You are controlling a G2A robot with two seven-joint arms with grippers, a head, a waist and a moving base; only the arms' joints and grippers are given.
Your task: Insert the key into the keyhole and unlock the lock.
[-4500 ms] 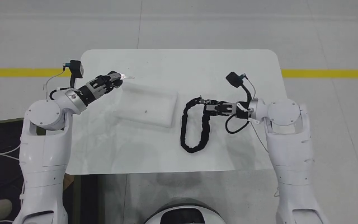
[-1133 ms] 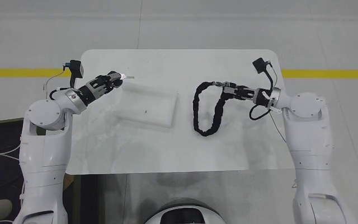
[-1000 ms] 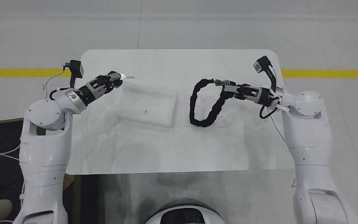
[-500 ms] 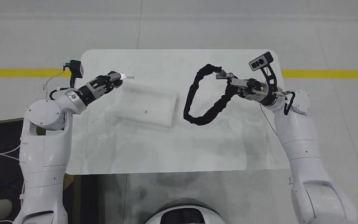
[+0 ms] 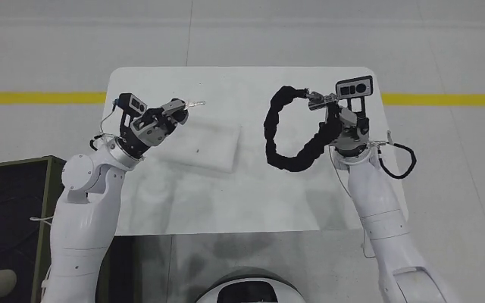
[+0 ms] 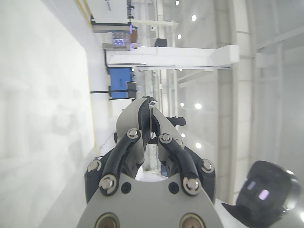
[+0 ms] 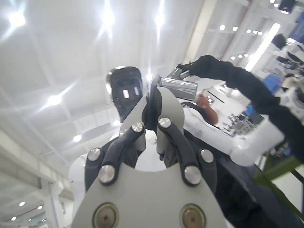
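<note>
My left gripper (image 5: 179, 108) hangs over the table's back left, above the far corner of the white pad (image 5: 204, 148). It is shut on a small silver key (image 5: 196, 103) whose tip points toward the right arm. The left wrist view has the thin key (image 6: 151, 115) edge-on between the pads of the gripper (image 6: 150, 107). My right gripper (image 5: 321, 98) is held up over the back right, shut on the lock beside its silver body. Its black fabric-covered chain (image 5: 292, 132) hangs in a loop. In the right wrist view the lock's silver cylinder (image 7: 179, 85) sticks out beside the shut fingertips, with the black chain (image 7: 239, 78) arching away.
The white table (image 5: 227, 197) has rounded corners, and only the white rectangular pad lies on it. A yellow floor line (image 5: 53, 98) runs behind the table. A dark box (image 5: 19, 197) stands beside the table at the left.
The right arm lifted the lock higher and swung it up toward the back, so the chain now hangs. The left arm shifted right with the key and its wrist turned.
</note>
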